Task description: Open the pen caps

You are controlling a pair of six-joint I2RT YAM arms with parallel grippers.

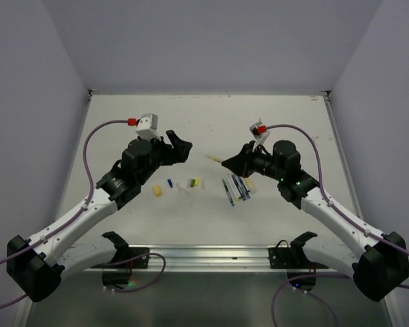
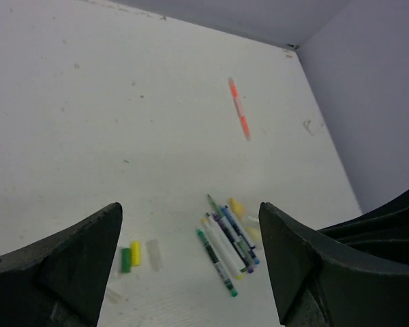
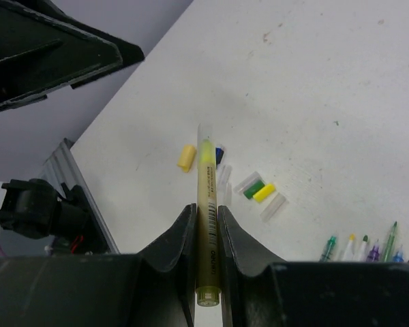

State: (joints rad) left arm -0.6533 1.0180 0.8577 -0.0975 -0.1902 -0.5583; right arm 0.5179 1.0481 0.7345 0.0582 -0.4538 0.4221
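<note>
My right gripper (image 3: 206, 208) is shut on a yellow highlighter pen (image 3: 207, 184), which sticks out ahead of the fingers. Its far end looks pale and translucent around a bright yellow tip. In the top view this gripper (image 1: 226, 162) hangs over the table's middle, with the pen (image 1: 213, 159) pointing left. My left gripper (image 2: 191, 266) is open and empty, facing it a short way off (image 1: 179, 150). Loose pen caps lie below on the table: a stubby yellow one (image 3: 186, 157), a blue one (image 3: 219, 155), a green one (image 3: 253, 191), a yellow one (image 3: 264, 193) and a clear one (image 3: 273, 206).
Several pens (image 2: 228, 245) lie side by side in a bunch right of the caps (image 1: 237, 189). An orange-red pen (image 2: 239, 117) lies alone farther back on the white table (image 1: 123, 136). Grey walls close in the table at the back and sides.
</note>
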